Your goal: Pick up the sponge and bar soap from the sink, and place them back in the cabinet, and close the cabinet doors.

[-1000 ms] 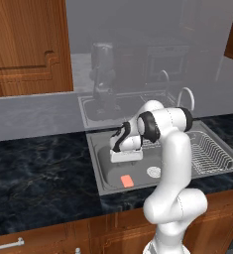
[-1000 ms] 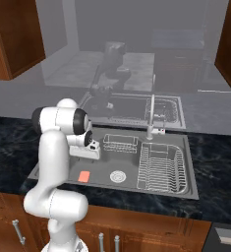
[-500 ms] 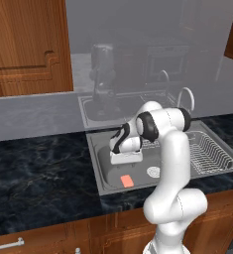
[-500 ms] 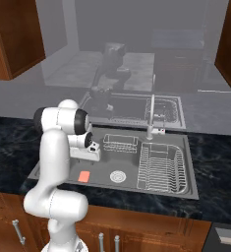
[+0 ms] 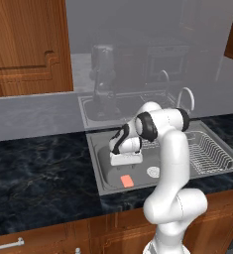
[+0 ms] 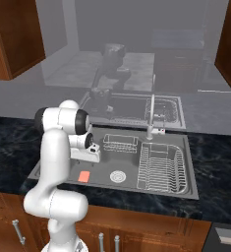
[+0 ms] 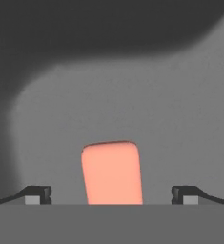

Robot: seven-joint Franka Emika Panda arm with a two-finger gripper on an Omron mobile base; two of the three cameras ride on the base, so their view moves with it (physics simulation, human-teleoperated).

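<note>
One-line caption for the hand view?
Open end effector poised over the bar soap lying on the sink floor.

One bar soap (image 7: 112, 172) (salmon-pink), one sink (image 6: 190, 170), one drain (image 6: 117, 175), two wire racks (image 6: 120, 143).

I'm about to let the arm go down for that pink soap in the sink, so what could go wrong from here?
1. The bar soap lies flat on the sink floor, so the open gripper may strike the floor, or slip off the soap's rounded corners.
2. The soap sits near the basin's front-left corner; the white hand could brush the wall while descending.
</note>
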